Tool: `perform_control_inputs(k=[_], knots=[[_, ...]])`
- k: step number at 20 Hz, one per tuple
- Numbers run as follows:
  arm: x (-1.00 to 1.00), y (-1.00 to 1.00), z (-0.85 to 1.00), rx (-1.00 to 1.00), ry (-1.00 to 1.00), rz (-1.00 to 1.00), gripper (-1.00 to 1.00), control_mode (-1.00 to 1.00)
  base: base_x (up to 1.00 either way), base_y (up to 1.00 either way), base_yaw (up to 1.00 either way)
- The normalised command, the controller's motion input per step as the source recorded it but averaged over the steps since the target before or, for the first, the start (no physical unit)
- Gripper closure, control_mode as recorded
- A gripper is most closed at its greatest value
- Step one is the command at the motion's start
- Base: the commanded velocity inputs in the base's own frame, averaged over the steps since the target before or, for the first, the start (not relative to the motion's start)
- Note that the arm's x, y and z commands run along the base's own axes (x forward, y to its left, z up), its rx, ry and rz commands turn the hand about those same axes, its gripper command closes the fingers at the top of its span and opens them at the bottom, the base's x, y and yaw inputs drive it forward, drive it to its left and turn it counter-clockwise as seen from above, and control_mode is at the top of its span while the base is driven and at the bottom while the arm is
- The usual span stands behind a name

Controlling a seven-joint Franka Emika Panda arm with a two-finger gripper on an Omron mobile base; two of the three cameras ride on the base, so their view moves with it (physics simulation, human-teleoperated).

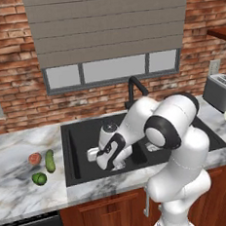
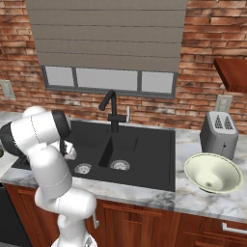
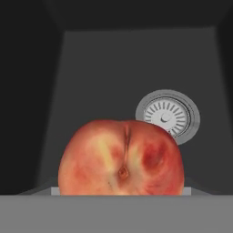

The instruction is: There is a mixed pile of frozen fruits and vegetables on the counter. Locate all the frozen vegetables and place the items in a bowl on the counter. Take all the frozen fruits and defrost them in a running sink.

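My gripper [image 1: 93,156] hangs low inside the left basin of the black sink [image 1: 75,153], shut on a red-orange peach-like fruit [image 3: 122,158] that hides the fingertips in the hand view. Behind the fruit lies the basin's silver drain [image 3: 167,116]. On the marble counter [image 1: 20,192] left of the sink rest the second reddish fruit [image 1: 34,158], the dark-green cucumber-like stick [image 1: 50,160] and the round bright-green item [image 1: 39,179]. The cream bowl [image 2: 212,173] sits on the counter right of the sink. I see no water at the black faucet [image 2: 112,108].
A grey toaster [image 2: 219,132] stands behind the bowl at the right. The sink's right basin [image 2: 144,149] has its own drain [image 2: 119,165]. A brick wall and a window with a blind rise behind the counter. My arm [image 1: 170,129] arches over the sink's front edge.
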Motion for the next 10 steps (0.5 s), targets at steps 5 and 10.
perform_control_inputs(k=[5,10], knots=[[0.01,-0.01,-0.12,0.0,0.0,0.0,1.0,-1.0,0.0,0.0,0.0],[0.02,0.0,-0.14,0.0,0.0,0.0,1.0,-1.0,0.0,0.0,0.0]])
